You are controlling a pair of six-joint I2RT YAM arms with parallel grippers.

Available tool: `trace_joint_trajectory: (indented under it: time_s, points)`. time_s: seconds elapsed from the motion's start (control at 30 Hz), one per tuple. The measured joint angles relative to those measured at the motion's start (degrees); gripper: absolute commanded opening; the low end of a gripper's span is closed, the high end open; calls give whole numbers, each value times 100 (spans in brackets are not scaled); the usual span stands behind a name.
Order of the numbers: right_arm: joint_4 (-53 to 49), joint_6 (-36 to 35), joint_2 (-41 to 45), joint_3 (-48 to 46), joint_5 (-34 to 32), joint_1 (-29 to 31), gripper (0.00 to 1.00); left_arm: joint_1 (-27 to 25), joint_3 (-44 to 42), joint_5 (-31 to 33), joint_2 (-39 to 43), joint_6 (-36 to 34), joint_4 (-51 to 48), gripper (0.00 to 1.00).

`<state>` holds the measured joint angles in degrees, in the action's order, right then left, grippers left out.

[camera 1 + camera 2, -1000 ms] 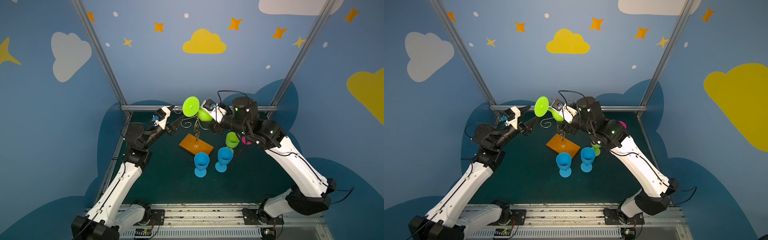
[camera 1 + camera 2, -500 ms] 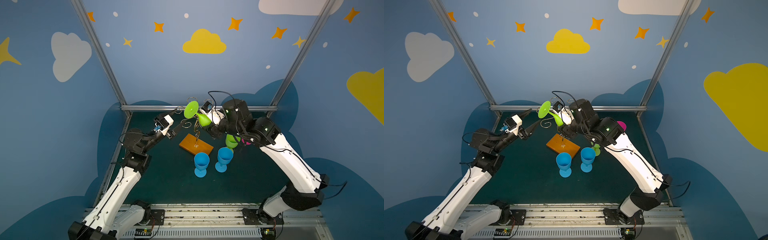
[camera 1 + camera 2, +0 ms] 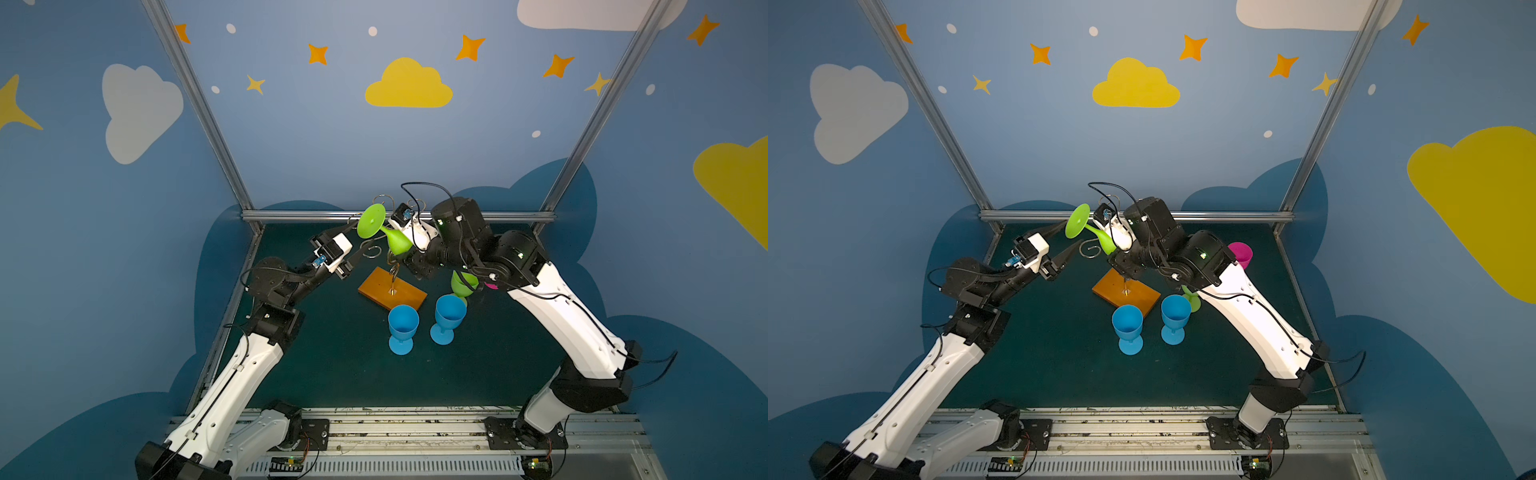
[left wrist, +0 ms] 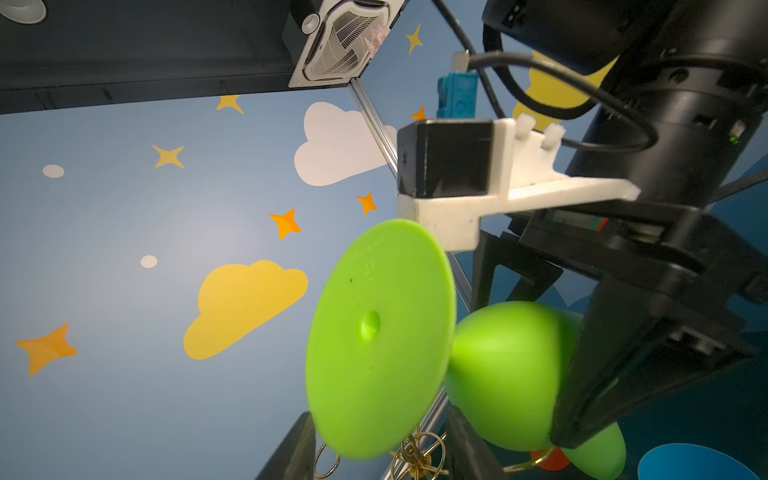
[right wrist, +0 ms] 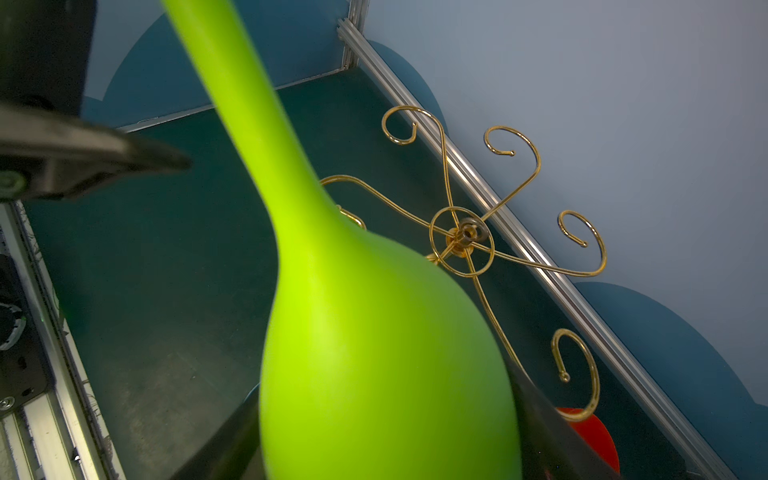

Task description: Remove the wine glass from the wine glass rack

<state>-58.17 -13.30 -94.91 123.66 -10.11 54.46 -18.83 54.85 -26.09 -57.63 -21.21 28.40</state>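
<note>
The lime-green wine glass (image 3: 397,243) (image 3: 1105,243) hangs tilted in the air, foot (image 3: 371,220) toward the back left. My right gripper (image 3: 405,249) (image 3: 1115,245) (image 5: 386,415) is shut on its bowl (image 5: 374,353). The wine glass rack (image 3: 392,293) (image 3: 1126,293) stands on its wooden base just below. Its gold scroll arms (image 5: 461,237) spread beside the bowl, and the stem (image 5: 249,124) looks apart from them. My left gripper (image 3: 357,243) (image 3: 1069,237) (image 4: 378,453) is open, its fingers either side of the glass's foot (image 4: 374,332), holding nothing.
Two blue goblets (image 3: 403,328) (image 3: 449,316) stand upright in front of the rack's base. Another green glass (image 3: 463,284) stands under my right arm, and a pink cup (image 3: 1241,253) behind it. The aluminium frame rail (image 3: 316,216) runs along the back edge.
The right gripper has come down and a little left with the green glass, now more tilted. The left arm has shifted a little and its jaws have narrowed slightly.
</note>
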Motion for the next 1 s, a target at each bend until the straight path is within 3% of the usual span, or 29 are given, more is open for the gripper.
trace_joint_trajectory:
  time_s: [1.0]
  points:
    - [-431,-190,-238,533,-168,76,12,-188,431,-94,-262,-431,9,27]
